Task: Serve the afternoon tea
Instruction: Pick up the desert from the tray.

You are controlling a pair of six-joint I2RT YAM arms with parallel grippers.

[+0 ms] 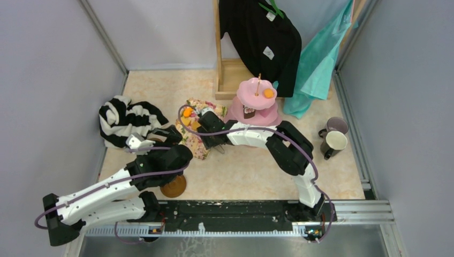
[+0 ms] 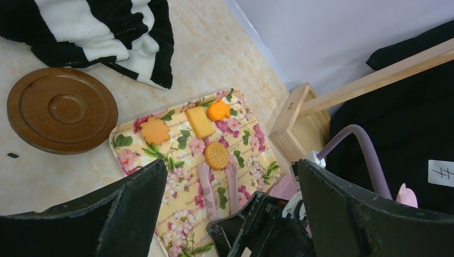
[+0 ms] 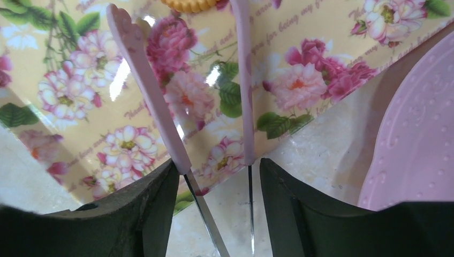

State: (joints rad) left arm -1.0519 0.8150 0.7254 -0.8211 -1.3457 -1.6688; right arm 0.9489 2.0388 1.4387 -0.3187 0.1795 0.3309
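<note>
Both fingers of my right claw (image 3: 217, 167) clamp the pink tongs (image 3: 155, 96). Just past their tips a round biscuit (image 3: 187, 4) lies on the floral-print tray (image 3: 321, 48), whose script partly reads "for being my". The pink cake stand (image 3: 423, 134) sits right of the claw. My left claw (image 2: 230, 163) gapes, holding nothing.

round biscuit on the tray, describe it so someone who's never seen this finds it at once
Find the floral tray beside the brown saucer. Four pastries lie on it; the round biscuit sits nearest the pink tongs, the only circular one.
</note>
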